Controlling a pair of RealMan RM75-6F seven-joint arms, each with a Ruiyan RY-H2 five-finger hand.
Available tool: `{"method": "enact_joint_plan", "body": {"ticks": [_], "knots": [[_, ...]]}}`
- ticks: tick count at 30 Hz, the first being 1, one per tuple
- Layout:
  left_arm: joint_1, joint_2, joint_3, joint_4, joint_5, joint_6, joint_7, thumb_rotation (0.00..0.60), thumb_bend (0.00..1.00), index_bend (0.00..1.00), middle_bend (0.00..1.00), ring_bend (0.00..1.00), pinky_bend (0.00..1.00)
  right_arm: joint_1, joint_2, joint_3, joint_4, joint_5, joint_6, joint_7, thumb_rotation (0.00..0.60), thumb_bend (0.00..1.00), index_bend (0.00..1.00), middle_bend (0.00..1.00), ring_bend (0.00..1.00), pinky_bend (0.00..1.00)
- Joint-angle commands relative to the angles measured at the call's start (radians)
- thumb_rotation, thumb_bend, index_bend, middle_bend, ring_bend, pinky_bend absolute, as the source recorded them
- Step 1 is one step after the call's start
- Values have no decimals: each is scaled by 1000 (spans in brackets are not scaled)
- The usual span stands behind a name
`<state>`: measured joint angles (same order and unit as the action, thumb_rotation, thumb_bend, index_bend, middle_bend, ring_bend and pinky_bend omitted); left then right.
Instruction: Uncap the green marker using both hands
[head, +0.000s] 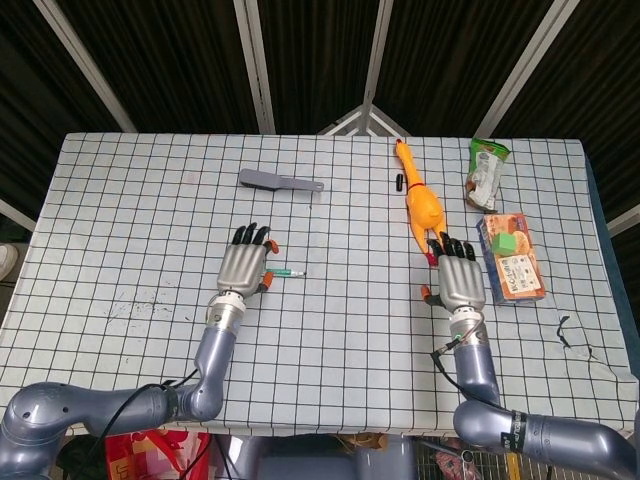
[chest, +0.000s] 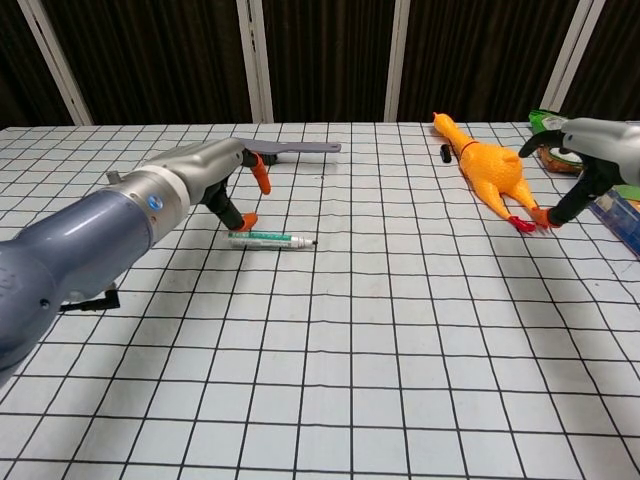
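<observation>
The marker lies flat on the table, a little left of the middle, its bare tip pointing toward the right edge. Its cap lies well apart from it, toward the far edge, just beside the rubber chicken.

The left hand rests at the marker's butt end, fingers spread and pointing toward the far edge; the thumb tip sits just at the marker's end, but it grips nothing that shows. The right hand hangs near the chicken's feet, toward the right edge, fingers loosely apart and holding nothing.

A grey spatula lies toward the far edge, left of the chicken. Near the right edge sit a green snack bag and an orange box, the bag nearer the far right corner.
</observation>
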<state>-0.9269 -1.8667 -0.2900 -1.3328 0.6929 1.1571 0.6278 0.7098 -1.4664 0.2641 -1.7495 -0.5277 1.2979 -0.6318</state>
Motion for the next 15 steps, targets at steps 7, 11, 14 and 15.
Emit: {"method": "enact_joint_plan", "body": {"ticks": [7,11,14,15], "knots": [[50,26,25,0,71,-46,-92,600,542,3,23,0,0,-44,47,1,-10,-4,1,45,600,355,152,35,41,40],[107,110,70,-122,195,30,-136,600,542,1,21,0,0,-85,84,-12,-8,-62,21,96,600,355,152,35,44,40],[188,235,130,-273,291,142,-129,600,542,0,21,0,0,-135,118,-46,20,-147,57,143,600,354,152,36,48,40],[205,263,140,-304,303,162,-124,600,542,0,21,0,0,-147,127,-57,30,-163,61,151,600,354,152,36,48,40]]}}
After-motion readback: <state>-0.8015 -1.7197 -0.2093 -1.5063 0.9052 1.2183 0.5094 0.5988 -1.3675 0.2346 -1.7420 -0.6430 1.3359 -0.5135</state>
